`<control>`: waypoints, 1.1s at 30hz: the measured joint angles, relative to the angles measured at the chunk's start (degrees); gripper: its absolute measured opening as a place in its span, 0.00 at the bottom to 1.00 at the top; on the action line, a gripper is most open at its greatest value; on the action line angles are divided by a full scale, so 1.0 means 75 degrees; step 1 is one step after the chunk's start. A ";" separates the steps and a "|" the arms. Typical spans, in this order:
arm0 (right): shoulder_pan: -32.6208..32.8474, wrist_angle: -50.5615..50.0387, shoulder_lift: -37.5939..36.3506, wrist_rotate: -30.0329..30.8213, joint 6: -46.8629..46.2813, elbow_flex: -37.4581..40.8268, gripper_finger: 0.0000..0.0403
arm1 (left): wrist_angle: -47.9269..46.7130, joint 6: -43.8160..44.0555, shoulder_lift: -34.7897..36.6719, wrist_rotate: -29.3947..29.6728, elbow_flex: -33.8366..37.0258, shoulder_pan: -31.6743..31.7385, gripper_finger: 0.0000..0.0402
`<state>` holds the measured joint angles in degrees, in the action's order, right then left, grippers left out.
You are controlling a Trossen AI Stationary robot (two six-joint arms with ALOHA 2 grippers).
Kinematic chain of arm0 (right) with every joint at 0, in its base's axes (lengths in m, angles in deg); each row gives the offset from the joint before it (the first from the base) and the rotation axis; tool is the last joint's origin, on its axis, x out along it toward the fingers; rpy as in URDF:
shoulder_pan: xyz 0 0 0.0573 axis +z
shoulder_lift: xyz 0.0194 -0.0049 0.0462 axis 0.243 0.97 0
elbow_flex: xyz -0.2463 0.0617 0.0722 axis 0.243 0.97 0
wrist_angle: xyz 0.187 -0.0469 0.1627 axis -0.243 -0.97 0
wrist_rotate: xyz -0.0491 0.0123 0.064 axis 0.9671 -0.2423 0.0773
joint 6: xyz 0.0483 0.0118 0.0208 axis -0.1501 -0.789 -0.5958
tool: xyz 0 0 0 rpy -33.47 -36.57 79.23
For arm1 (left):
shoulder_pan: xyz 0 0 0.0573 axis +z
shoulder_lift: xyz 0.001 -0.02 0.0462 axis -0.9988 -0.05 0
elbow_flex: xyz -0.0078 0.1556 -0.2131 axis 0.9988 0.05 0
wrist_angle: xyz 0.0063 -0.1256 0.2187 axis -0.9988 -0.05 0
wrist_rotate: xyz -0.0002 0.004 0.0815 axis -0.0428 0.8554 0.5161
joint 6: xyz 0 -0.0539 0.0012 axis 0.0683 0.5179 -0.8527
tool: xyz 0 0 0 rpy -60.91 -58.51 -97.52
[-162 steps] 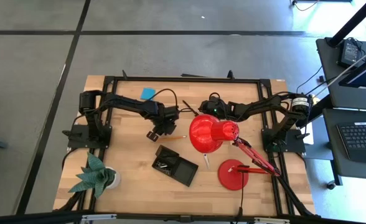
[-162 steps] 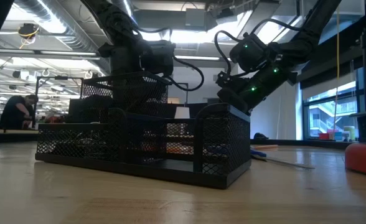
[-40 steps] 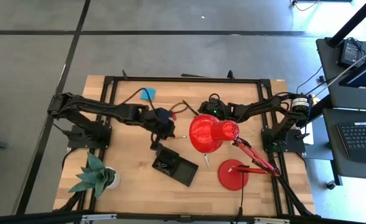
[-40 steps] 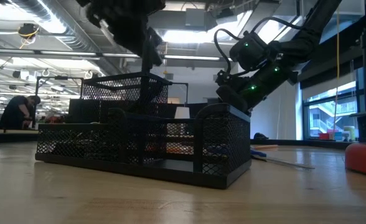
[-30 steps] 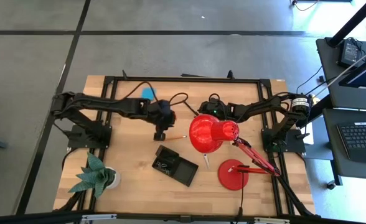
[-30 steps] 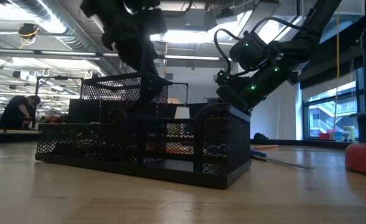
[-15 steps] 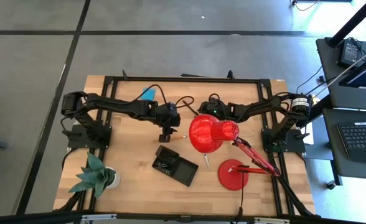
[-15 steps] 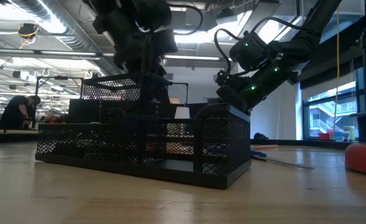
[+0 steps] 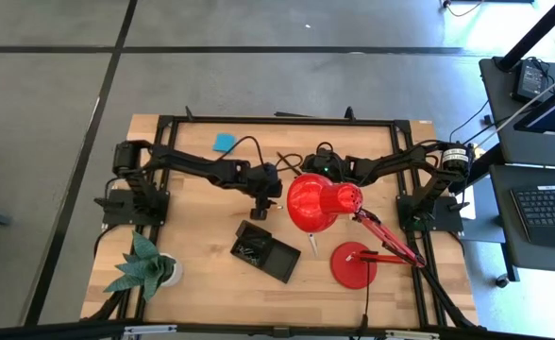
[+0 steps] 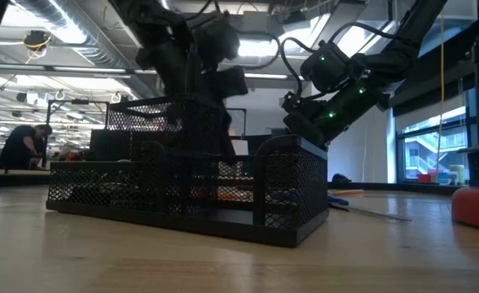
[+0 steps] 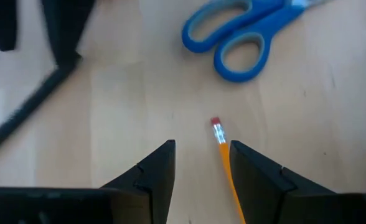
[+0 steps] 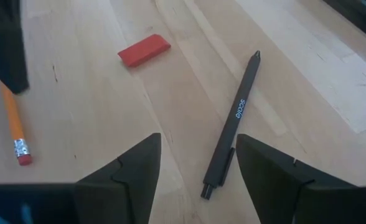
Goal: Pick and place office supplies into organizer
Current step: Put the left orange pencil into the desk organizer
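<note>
Nearest the low camera: organizer (image 10: 186,175), black wire-mesh tray with compartments, sits on the counter (image 9: 202,274) near its front edge, angled, between the green paper plant (image 9: 145,264) and the red lamp (image 9: 320,203). Small dark items already lie in one compartment; can't tell what they are.

Behind it, mid-counter: left gripper (image 11: 201,155) hangs low over the wood, jaws apart, holding nothing. A wooden pencil (image 11: 225,158) lies just off its right finger, eraser end pointing away toward the blue-handled scissors (image 11: 251,34), which lie flat with handles toward the gripper. My read: left arm is lining up on the pencil, and the pencil is in line with the gap, nearer the right finger. A flat thin pencil on wood is an easy one to slip.

Right gripper (image 12: 195,165) waits near the lamp shade, jaws partly open, empty. It looks onto a thin black pen (image 12: 233,124) lying diagonally, a small red piece (image 12: 144,50) beyond it, and a pencil's eraser end off to the side. Probably parked there as the next pick.

Farthest: blue sticky-note pad (image 9: 224,142) near the back rail, well apart from everything.

Most supplies are still loose on the counter.
</note>
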<state>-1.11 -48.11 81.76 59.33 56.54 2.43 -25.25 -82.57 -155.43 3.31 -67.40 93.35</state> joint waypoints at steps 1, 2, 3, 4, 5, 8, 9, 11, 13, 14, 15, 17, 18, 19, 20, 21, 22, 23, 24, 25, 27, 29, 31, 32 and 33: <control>0.0000 -0.0002 0.0000 0.0000 0.0000 0.0000 0.53 | 0.0053 -0.0022 -0.0094 0.0000 0.0000 -0.0021 0.36; 0.0000 -0.0003 0.0000 0.0000 0.0000 0.0000 0.53 | 0.0073 -0.0046 -0.0173 0.0000 0.0000 -0.0026 0.36; 0.0000 -0.0003 0.0000 0.0000 0.0000 0.0000 0.53 | 0.0067 -0.0055 -0.0256 -0.0001 0.0000 -0.0053 0.36; 0.0000 -0.0001 0.0000 0.0000 0.0000 0.0000 0.53 | 0.0113 -0.0058 -0.0336 -0.0003 0.0000 -0.0080 0.36; 0.0000 -0.0004 0.0000 0.0000 0.0000 0.0000 0.53 | 0.0096 -0.0061 -0.0407 0.0000 0.0000 -0.0095 0.36; 0.0000 -0.0005 0.0000 0.0000 0.0000 0.0000 0.53 | 0.0091 -0.0060 -0.0543 0.0000 0.0000 -0.0170 0.36; 0.0000 -0.0005 0.0000 0.0000 0.0000 0.0000 0.53 | 0.0099 -0.0058 -0.0579 -0.0002 0.0000 -0.0186 0.36; 0.0000 -0.0004 0.0000 0.0000 0.0000 0.0000 0.53 | 0.0041 -0.0052 -0.0612 -0.0003 0.0003 -0.0227 0.36; 0.0000 -0.0005 0.0000 0.0000 0.0000 0.0000 0.53 | 0.0004 -0.0051 -0.0609 0.0003 0.0003 -0.0227 0.36; 0.0000 -0.0004 0.0000 0.0000 0.0000 0.0000 0.53 | -0.0046 -0.0055 -0.0609 0.0026 0.0003 -0.0224 0.36; 0.0000 -0.0006 0.0000 0.0000 0.0000 0.0000 0.53 | -0.0115 -0.0057 -0.0609 0.0084 0.0003 -0.0224 0.36; -0.0003 -0.0004 0.0000 0.0000 -0.0003 0.0000 0.53 | -0.0215 -0.0039 -0.0609 0.0189 0.0003 -0.0224 0.36; -0.0003 -0.0006 0.0000 0.0000 0.0000 0.0000 0.53 | -0.0295 -0.0037 -0.0606 0.0213 0.0003 -0.0224 0.36; -0.0003 -0.0006 0.0000 0.0000 -0.0003 0.0000 0.53 | -0.0397 -0.0034 -0.0606 0.0253 0.0003 -0.0220 0.36; -0.0003 -0.0006 0.0000 0.0000 -0.0003 0.0000 0.53 | -0.0492 -0.0012 -0.0606 0.0281 0.0003 -0.0210 0.36; -0.0003 -0.0006 0.0000 0.0000 -0.0003 0.0000 0.53 | -0.0558 0.0007 -0.0606 0.0289 0.0003 -0.0200 0.36; -0.0003 -0.0006 0.0000 0.0000 -0.0003 0.0000 0.53 | -0.0606 0.0016 -0.0606 0.0286 0.0003 -0.0201 0.36; -0.0003 -0.0006 0.0000 0.0000 -0.0002 0.0000 0.53 | -0.0670 0.0006 -0.0606 0.0286 0.0003 -0.0201 0.36; -0.0003 -0.0006 0.0000 0.0000 -0.0001 0.0000 0.53 | -0.0724 -0.0024 -0.0606 0.0285 0.0003 -0.0201 0.36; -0.0003 -0.0006 0.0000 0.0000 -0.0003 0.0000 0.53 | -0.0743 -0.0050 -0.0606 0.0289 0.0000 -0.0204 0.36; -0.0003 -0.0006 0.0000 0.0000 -0.0002 0.0000 0.53 | -0.0806 -0.0055 -0.0603 0.0294 0.0000 -0.0216 0.36; -0.0003 -0.0006 0.0000 0.0000 -0.0003 0.0000 0.53 | -0.0906 -0.0055 -0.0596 0.0297 -0.0005 -0.0216 0.36; -0.0003 -0.0006 0.0000 0.0000 -0.0001 0.0000 0.53 | -0.1072 -0.0059 -0.0588 0.0334 -0.0010 -0.0216 0.36; -0.0003 -0.0006 0.0000 0.0000 -0.0002 0.0000 0.53 | -0.1163 -0.0061 -0.0586 0.0342 -0.0019 -0.0214 0.36; -0.0003 -0.0006 0.0000 0.0000 -0.0001 0.0000 0.53 | -0.1253 -0.0061 -0.0579 0.0353 -0.0023 -0.0201 0.35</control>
<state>-1.14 -48.15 81.76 59.33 56.53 2.43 -34.65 -83.02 -159.78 5.96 -67.57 91.85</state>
